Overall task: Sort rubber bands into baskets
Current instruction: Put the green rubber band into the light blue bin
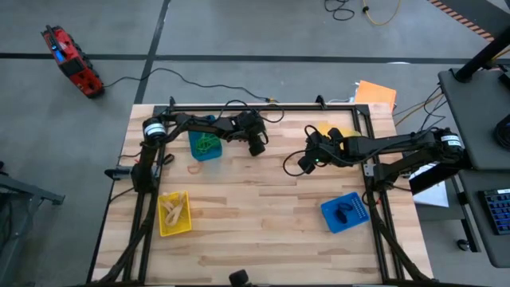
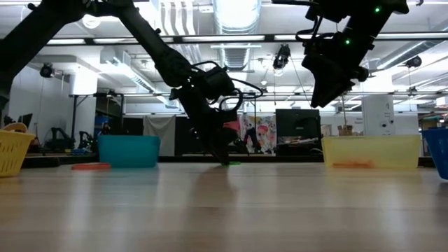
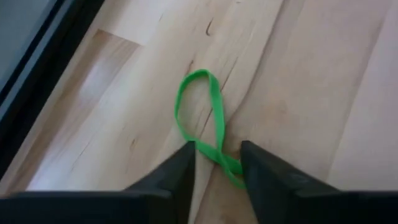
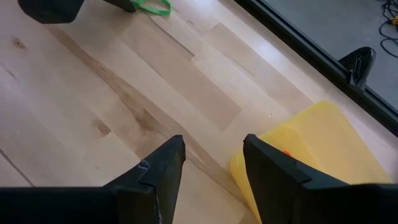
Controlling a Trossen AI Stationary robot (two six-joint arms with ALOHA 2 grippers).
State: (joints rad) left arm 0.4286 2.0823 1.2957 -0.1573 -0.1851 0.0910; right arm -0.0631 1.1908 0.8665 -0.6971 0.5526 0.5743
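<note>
1. We read the left gripper (image 3: 216, 163) as down at the light wooden plank tabletop (image 1: 263, 207), its two dark fingers part-open with a gap between them. One end of a thin green rubber band loop (image 3: 202, 118) lies in that gap; the rest of the loop trails out flat on the wood ahead of the tips. We can't tell whether the pads bite it yet.
2. Risk A: jaws catch only one strand at the loop's end. We'd expect it to slip out or snap free on lift, since the band is thin and lies flat.
3. Risk B: fingertips press on the wood and pinch nothing, or drag the band along instead of taking it.
4. Risk C: if it lifts, the dangling loop may hang over a basket rim instead of dropping in. The small blue rectangular plastic basket (image 1: 205, 147) holding green bands sits just beside the left gripper, so the carry is short.
5. The right gripper (image 4: 211, 158) hangs above the table, fingers apart, holding nothing. A yellow plastic basket (image 4: 317, 149) with something orange inside is near it.
6. Further out: a second yellow basket (image 1: 174, 214) with tan bands near the left front, a second blue basket (image 1: 345, 212) with dark bands toward the right front.
7. Risk D: the two arms are near each other mid-table; we'd watch clearance if both move.
</note>
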